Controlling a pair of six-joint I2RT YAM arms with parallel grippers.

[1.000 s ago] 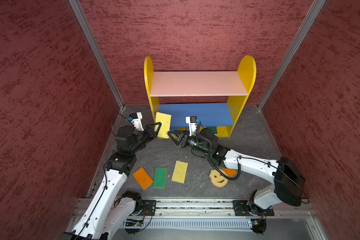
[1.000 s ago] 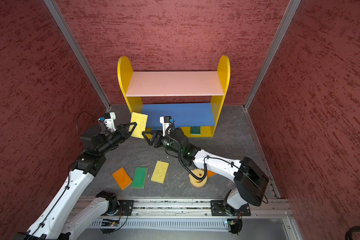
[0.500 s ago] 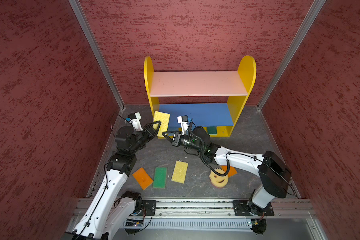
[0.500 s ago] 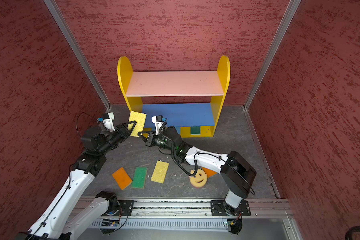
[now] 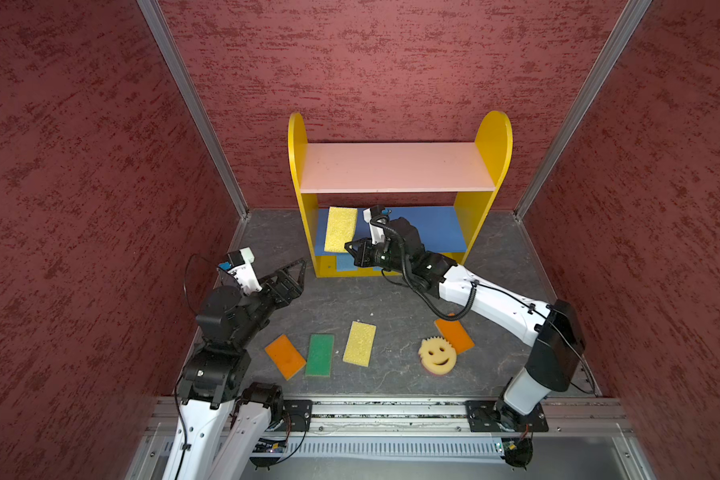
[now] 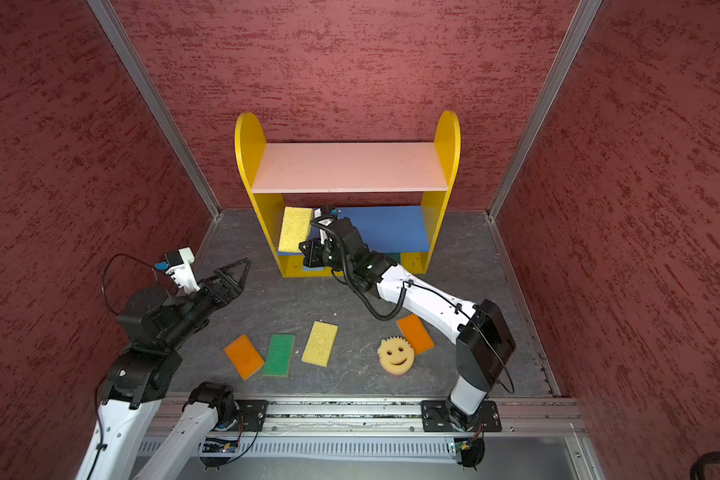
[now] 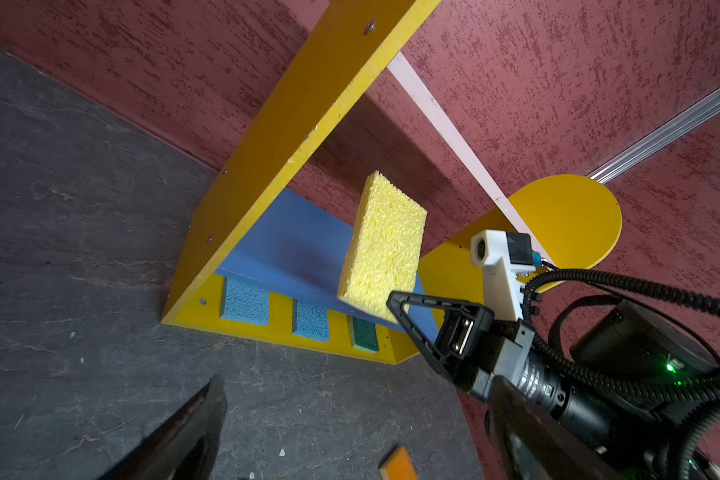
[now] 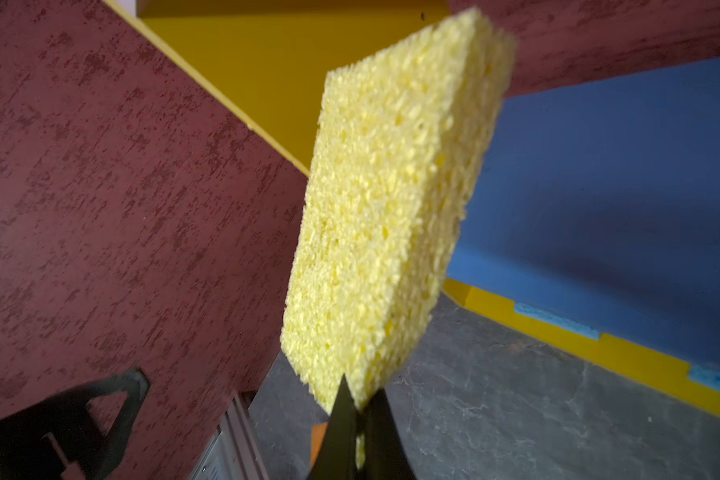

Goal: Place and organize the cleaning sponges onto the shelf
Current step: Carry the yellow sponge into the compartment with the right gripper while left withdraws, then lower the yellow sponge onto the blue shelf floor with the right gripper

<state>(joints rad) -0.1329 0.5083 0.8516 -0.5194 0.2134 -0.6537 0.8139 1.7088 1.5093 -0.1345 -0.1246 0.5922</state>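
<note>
The right pincer (image 5: 351,249) clamps a yellow sponge (image 5: 341,228) by one end, holding it upright before the blue board of the shelf (image 5: 395,166). The left pincer (image 5: 294,276) gapes empty nearby. Small print on the right pincer is unreadable.

In both top views orange sponge (image 5: 458,337) lay in plain view. Blue sponge (image 5: 343,262) on shelf (image 5: 493,137) base showed only front edge under blue board (image 5: 433,226); second blue sponge (image 7: 310,320) sat mostly behind arm there. In left wrist view left gripper (image 7: 354,395) fingers were blurred and cut off by bottom edge; orange scrap (image 7: 396,465) was cut off too, which sponge unclear. In right wrist view right gripper (image 8: 352,409) fingers were cut off likewise; held yellow sponge (image 8: 391,199) had corner hidden in their pinch, far end blurred.
</note>
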